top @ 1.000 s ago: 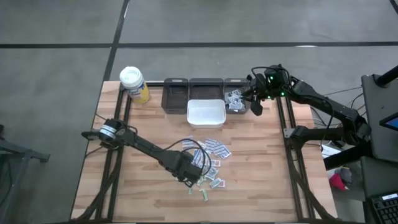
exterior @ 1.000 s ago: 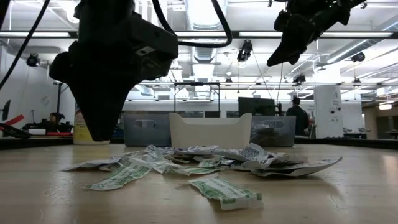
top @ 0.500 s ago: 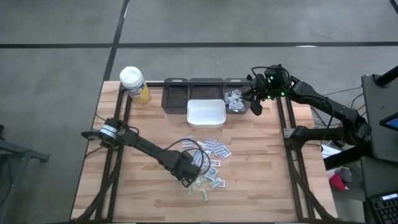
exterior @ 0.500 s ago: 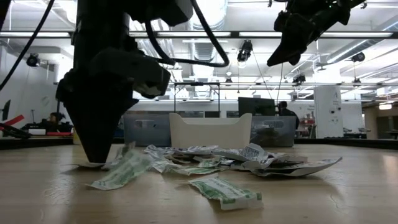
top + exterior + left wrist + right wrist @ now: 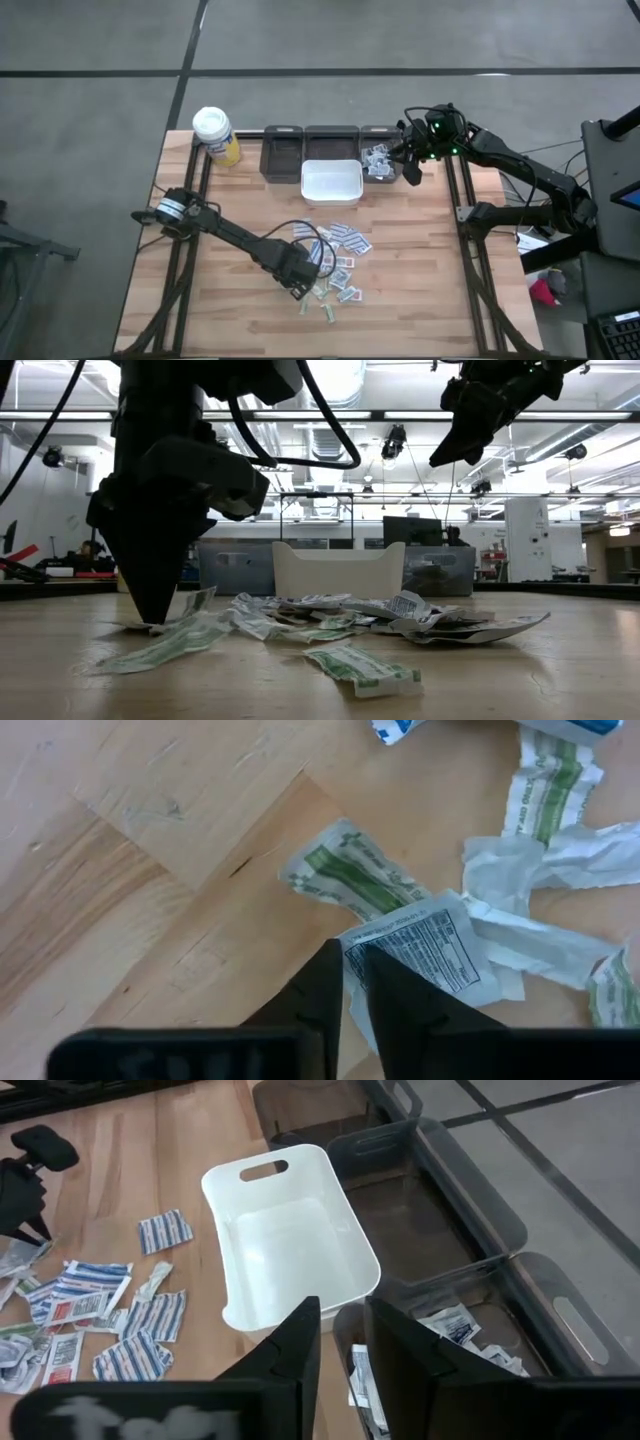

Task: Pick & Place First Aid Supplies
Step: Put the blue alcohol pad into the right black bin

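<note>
Early going, by the look of it. Most of the first aid supplies (image 5: pixel 335 265) lying loose in a scatter on the wooden table (image 5: pixel 420 300), near its middle, just in front of the white bin (image 5: pixel 332 183). White bin empty in the right wrist view. Only the rightmost dark bin (image 5: pixel 379 158) holding a small heap of packets; the other two dark bins (image 5: pixel 305 150) apparently bare. So a handful sorted, the bulk left to move.

Left claw (image 5: pixel 300 288) down at the near-left edge of the scatter, tips at the table surface. In the left wrist view, fingers nearly together with the corner of a white printed packet (image 5: pixel 420 945) running into the narrow slit between them; pinched or merely touched, impossible to settle, so no telling whether clenched on it. A green-striped packet (image 5: pixel 350 880) just beyond the tips, lying flat.

Right claw (image 5: pixel 411 172) hovering over the right end of the bin row, beside the filled bin, fingers slightly parted with nothing between them.

Hard to read: print on the packets; how many overlap in the pile; the floors of the dark bins, shaded from above. From the low view, left claw tips in plain sight, down at the packets. Yellow bottle (image 5: pixel 217 136) standing at the far-left corner, apart from everything.
</note>
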Robot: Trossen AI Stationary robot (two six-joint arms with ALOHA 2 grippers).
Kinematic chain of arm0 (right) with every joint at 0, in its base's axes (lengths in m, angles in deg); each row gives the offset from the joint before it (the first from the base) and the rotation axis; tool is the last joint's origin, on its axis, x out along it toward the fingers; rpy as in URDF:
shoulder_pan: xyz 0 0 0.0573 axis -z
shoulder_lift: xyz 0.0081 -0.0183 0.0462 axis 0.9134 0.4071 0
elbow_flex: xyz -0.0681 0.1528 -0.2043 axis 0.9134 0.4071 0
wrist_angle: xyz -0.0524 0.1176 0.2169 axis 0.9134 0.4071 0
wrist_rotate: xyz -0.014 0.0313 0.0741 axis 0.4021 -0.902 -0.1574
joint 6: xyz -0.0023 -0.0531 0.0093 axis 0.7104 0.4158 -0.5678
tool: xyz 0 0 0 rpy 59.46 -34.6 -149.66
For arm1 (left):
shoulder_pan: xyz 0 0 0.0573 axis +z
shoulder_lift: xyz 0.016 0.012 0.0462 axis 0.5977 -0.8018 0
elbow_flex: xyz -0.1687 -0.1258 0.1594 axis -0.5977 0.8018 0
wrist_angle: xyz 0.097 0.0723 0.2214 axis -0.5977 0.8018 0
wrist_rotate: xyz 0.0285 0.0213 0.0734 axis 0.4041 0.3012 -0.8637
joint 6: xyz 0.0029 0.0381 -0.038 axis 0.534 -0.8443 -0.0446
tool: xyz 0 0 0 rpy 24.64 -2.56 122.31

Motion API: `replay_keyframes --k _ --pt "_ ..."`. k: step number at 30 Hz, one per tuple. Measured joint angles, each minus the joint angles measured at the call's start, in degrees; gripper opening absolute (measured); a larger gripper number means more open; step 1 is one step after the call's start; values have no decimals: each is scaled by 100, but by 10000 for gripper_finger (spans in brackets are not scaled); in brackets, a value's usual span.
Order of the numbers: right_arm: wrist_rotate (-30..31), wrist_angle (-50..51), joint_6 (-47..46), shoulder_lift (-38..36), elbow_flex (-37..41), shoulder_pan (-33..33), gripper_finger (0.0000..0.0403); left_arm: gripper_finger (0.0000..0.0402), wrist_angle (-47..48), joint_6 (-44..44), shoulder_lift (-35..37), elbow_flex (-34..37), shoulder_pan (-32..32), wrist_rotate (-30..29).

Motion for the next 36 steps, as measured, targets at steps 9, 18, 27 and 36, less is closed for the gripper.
replay_keyframes --k 9,18,27,36 --pt "1 0 1 0 0 0 79 2 -3 -31 1 9 -2 -82" --pt "1 2 -2 0 0 0 62 0 175 8 448 53 4 -783" --pt "5 2 1 0 0 0 64 0 295 -241 817 -28 -1 -790" --pt "5 -6 0 0 0 0 79 0 -1165 -778 1204 -67 106 -2077"
